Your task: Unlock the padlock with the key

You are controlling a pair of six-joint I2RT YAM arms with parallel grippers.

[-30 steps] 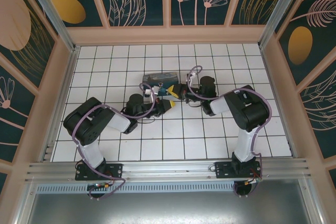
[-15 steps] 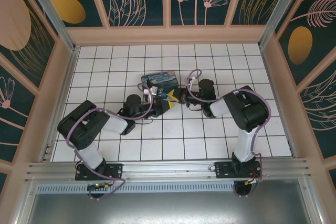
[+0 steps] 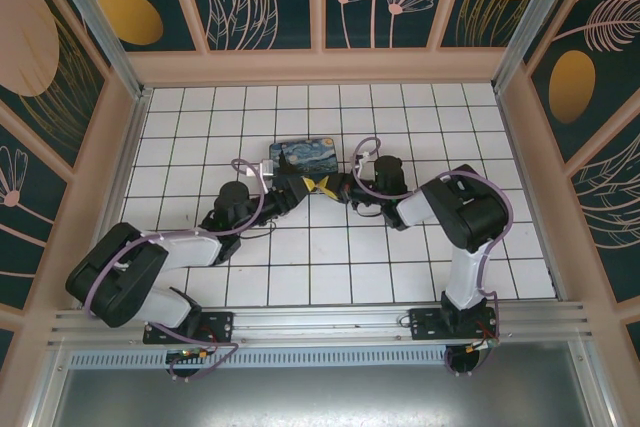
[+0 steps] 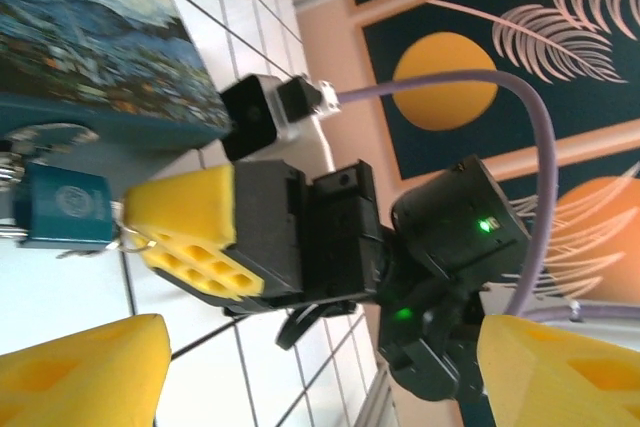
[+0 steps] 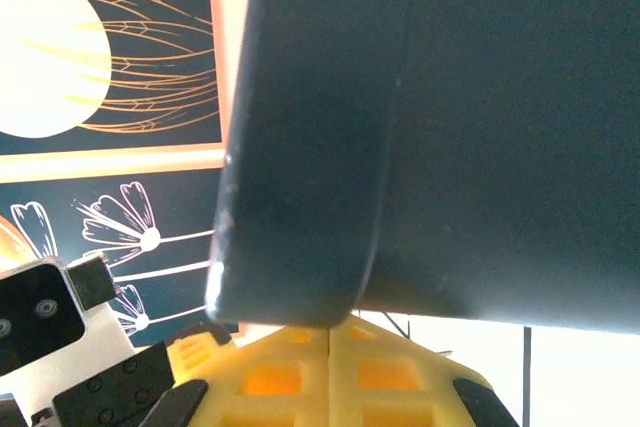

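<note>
Left gripper (image 3: 300, 187) has sprung open, its arm dropped toward 7 o'clock. Its yellow honeycomb foam fingers (image 4: 85, 372) stand wide, gripping nothing. Right gripper (image 4: 160, 237), pads pressed together, touches the small teal metal padlock (image 4: 60, 209), at 6 o'clock of the painted box (image 4: 90, 37). Whether it pinches the key, I cannot tell.

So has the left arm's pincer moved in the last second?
Yes. The left pincer has shifted left and slightly toward the far wall, ending closer to the painted box.

A white tiled table (image 3: 330, 267) carries a Starry-Night-painted box (image 3: 303, 155).
</note>
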